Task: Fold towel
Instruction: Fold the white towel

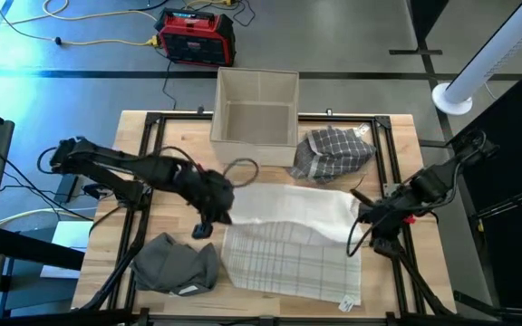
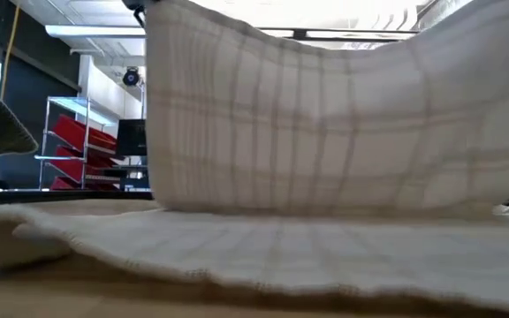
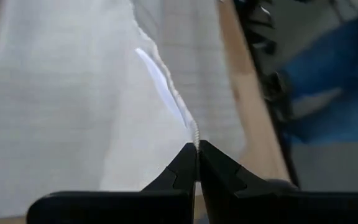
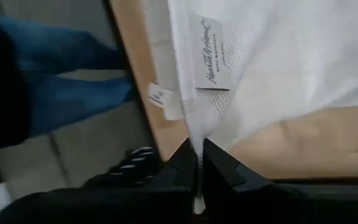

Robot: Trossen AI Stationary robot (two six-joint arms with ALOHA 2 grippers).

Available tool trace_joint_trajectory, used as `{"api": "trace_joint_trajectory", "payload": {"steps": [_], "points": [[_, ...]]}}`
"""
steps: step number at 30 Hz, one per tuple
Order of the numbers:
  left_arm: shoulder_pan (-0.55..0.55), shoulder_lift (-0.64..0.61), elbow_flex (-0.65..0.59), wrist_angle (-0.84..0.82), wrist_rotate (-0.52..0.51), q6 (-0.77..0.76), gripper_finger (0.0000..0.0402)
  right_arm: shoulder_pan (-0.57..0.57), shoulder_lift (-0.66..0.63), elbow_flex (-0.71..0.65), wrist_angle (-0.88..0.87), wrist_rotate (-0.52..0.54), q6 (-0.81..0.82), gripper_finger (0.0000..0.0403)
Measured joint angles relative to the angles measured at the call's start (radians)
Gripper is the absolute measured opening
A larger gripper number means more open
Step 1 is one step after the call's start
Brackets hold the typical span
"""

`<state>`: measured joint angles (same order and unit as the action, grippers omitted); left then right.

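Overhead view evenly lit; blue glare on the floor at its upper left corner. Low view: ceiling lights blown out, near cloth soft and out of focus. Both wrist views blurred beyond the fingers; towel bright, nearly washed out

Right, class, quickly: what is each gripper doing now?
Left gripper: shut on the white plaid towel, at its edge.
Right gripper: shut on the same towel's edge.
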<state>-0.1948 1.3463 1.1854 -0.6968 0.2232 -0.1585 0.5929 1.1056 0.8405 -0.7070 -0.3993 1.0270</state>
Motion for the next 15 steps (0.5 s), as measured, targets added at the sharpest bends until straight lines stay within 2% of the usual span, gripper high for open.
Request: {"api": "trace_joint_trajectory", "payload": {"steps": [4, 8, 13, 15], "points": [[-0.028, 0.059, 0.000, -0.001, 0.024, 0.004, 0.0002, 0.034, 0.044, -0.074, 0.166, -0.079, 0.046, 0.0000], [-0.038, 0.128, -0.002, 0.000, 0.043, 0.010, 0.0002, 0.070, 0.107, -0.107, 0.272, -0.100, 0.051, 0.0000], [-0.051, 0.202, -0.034, 0.025, 0.257, 0.009, 0.0002, 0.096, 0.207, -0.111, 0.306, -0.121, 0.029, 0.0000], [-0.066, 0.222, -0.042, 0.029, 0.273, 0.006, 0.0002, 0.106, 0.247, -0.112, 0.319, -0.130, 0.021, 0.0000]]}}
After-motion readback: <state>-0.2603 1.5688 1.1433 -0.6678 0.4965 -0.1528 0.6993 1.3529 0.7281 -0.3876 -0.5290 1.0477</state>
